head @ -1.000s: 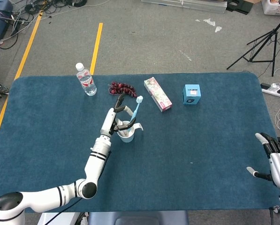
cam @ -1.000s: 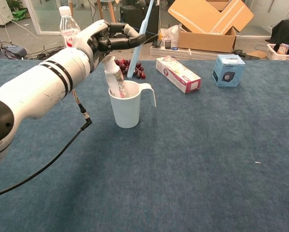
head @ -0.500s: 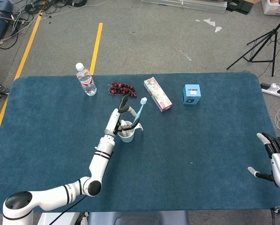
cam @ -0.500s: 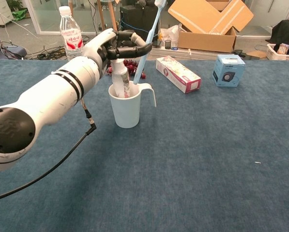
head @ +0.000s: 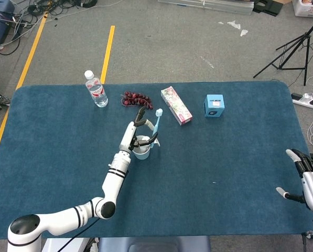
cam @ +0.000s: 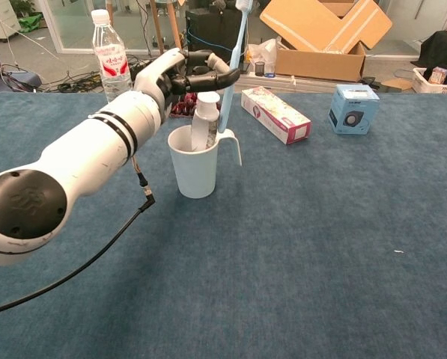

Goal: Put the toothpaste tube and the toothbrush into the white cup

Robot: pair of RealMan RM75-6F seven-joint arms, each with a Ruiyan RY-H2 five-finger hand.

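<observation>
The white cup (cam: 195, 164) (head: 141, 149) stands mid-table with its handle to the right. A white toothpaste tube (cam: 204, 121) stands upright inside it, cap up. My left hand (cam: 180, 74) (head: 138, 122) hovers just over the cup and pinches a light blue toothbrush (cam: 235, 56) (head: 157, 121) near mid-handle. The brush is almost vertical, bristles up. Its lower end sits at the cup's rim by the handle; I cannot tell whether it is inside. My right hand (head: 305, 177) is held above the table's right edge, fingers spread and holding nothing; only the head view shows it.
Behind the cup are a water bottle (cam: 109, 49) (head: 96, 89), a bunch of dark red grapes (head: 135, 98), a pink carton (cam: 276, 114) (head: 176, 105) and a small blue box (cam: 354, 108) (head: 214, 105). Blue cloth covers the table (cam: 320, 247).
The left hand stayed over the cup. The toothbrush swung nearly vertical and its lower end came down to the rim. The tube now stands straighter.
</observation>
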